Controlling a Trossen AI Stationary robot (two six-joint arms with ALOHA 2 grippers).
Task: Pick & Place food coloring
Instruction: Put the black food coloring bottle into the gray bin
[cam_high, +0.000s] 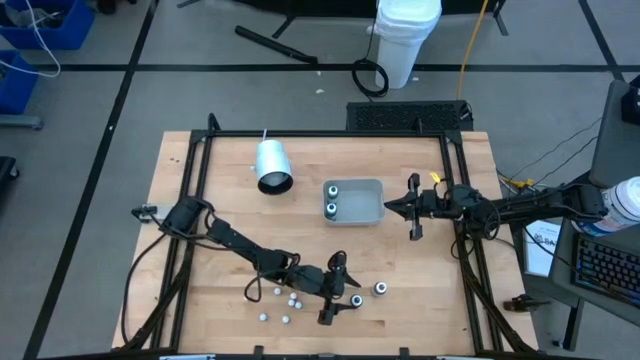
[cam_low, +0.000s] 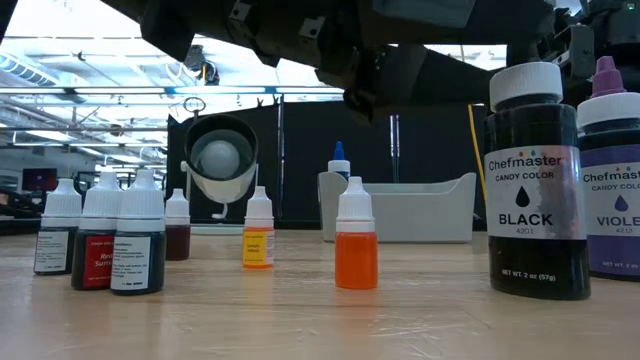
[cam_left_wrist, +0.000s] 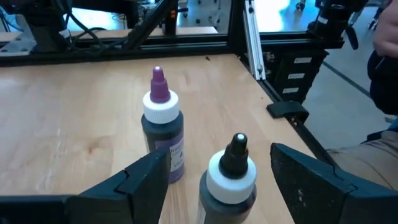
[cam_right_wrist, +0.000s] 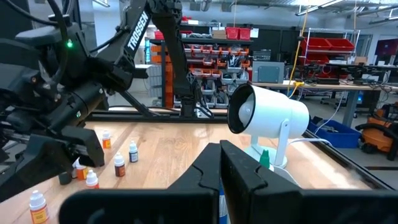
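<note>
High view: left tool (cam_high: 337, 288) low over the near edge of the worktop (cam_high: 230, 215), fingers spread wide and bracketing a dark bottle (cam_high: 356, 300), a second one (cam_high: 381, 288) just beside, smaller dropper bottles (cam_high: 282, 298) scattered near, two more already in the grey tray (cam_high: 377, 214); right tool (cam_high: 414, 208) parked beside the tray, pinched shut on nothing. Low view: black candy-color bottle (cam_low: 534, 183) and violet one (cam_low: 612, 170) upright, rigid plastic, probably light and top-heavy, glossy label likely slick. Left wrist view: black-tipped bottle (cam_left_wrist: 229, 179) between the open fingers (cam_left_wrist: 135, 180), violet-tipped bottle (cam_left_wrist: 163, 127) just beyond; best taken on the straight body below the white collar, not the tapered nozzle.
</note>
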